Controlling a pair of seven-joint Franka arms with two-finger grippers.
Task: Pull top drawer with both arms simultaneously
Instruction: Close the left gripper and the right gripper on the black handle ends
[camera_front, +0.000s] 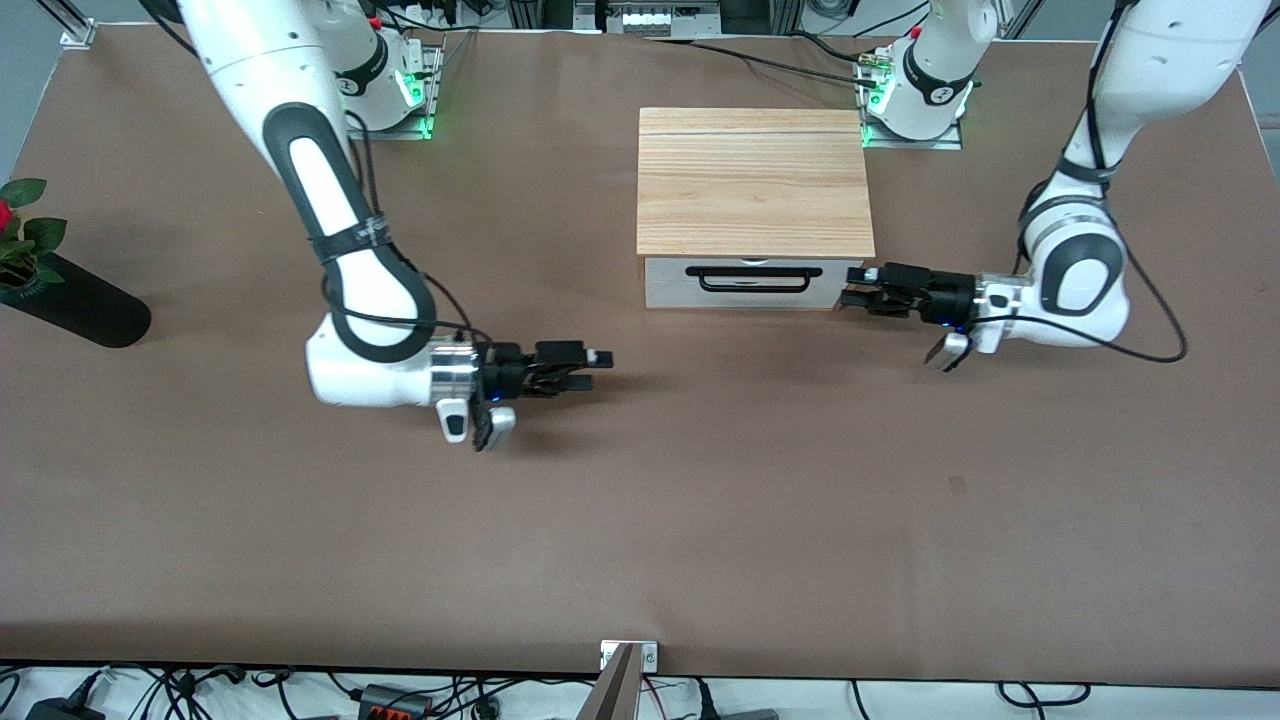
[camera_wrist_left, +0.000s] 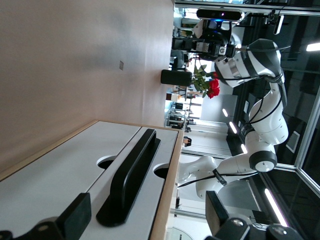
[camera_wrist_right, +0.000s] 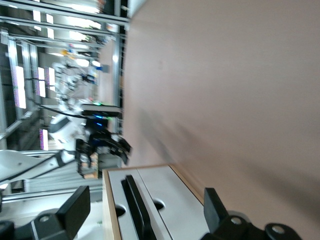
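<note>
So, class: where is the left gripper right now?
The left gripper hangs open beside the top drawer, at its end toward the left arm's end of the table.

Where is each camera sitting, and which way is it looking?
Front view: high across the table, facing both arms, left gripper and right gripper.
Left wrist view: on the left wrist, along the top drawer; its own fingers show.
Right wrist view: on the right wrist, toward the drawer; own fingers.
All share the black handle.
</note>
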